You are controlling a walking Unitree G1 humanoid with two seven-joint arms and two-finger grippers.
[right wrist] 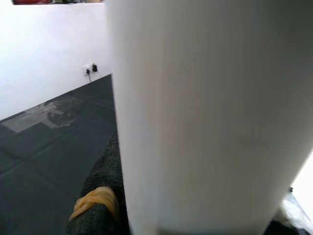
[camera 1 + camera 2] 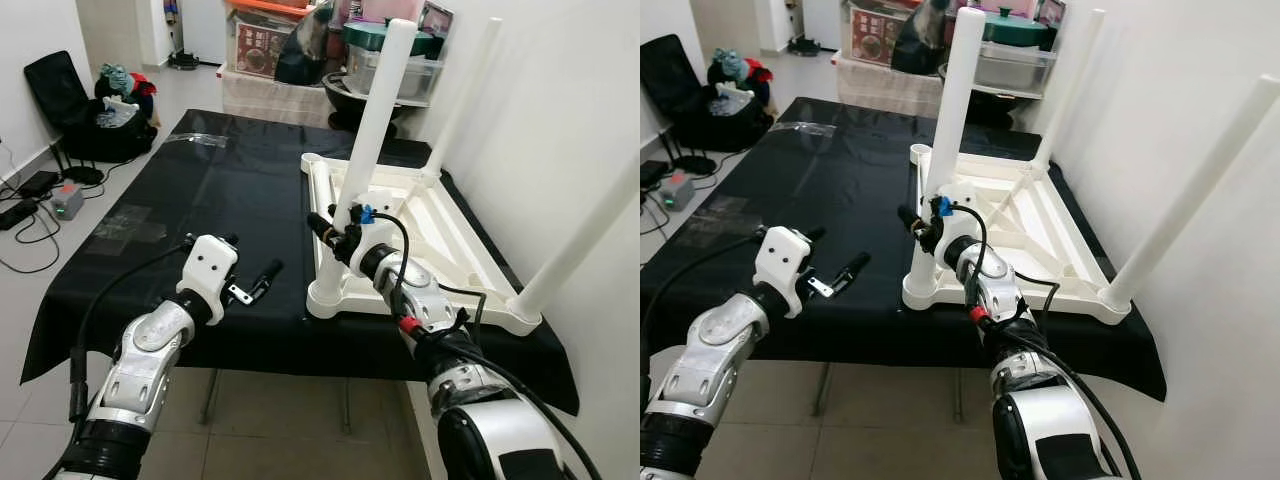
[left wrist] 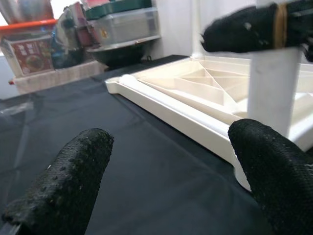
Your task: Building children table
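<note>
Tabletop: a white plastic children's table top [image 2: 440, 230] lies upside down on the right half of a black-covered table [image 2: 200, 190], its ribbed underside facing up, close to the white wall [image 2: 560, 110].
Near leg: a white leg [image 2: 378, 110] stands upright in the tabletop's near left corner socket, tilted slightly.
Other legs: a second leg [image 2: 462, 95] rises from the far right corner, a third [image 2: 585, 240] from the near right corner; both lean toward the wall.
Right gripper: the right gripper [image 2: 340, 225] clamps the near leg low down, just above the socket, one black finger [image 1: 100, 196] with a yellow band pressed to the leg's side.
Left gripper: the left gripper [image 2: 262, 280] hovers over the black cover, just left of the tabletop's near corner, its fingers [image 3: 63, 181] spread apart and holding nothing.
Surroundings: boxes and storage bins [image 2: 300, 50] crowd a stand beyond the far end of the table; a black bag [image 2: 110, 120] and a power strip with cables [image 2: 40, 200] sit on the floor to the left.
</note>
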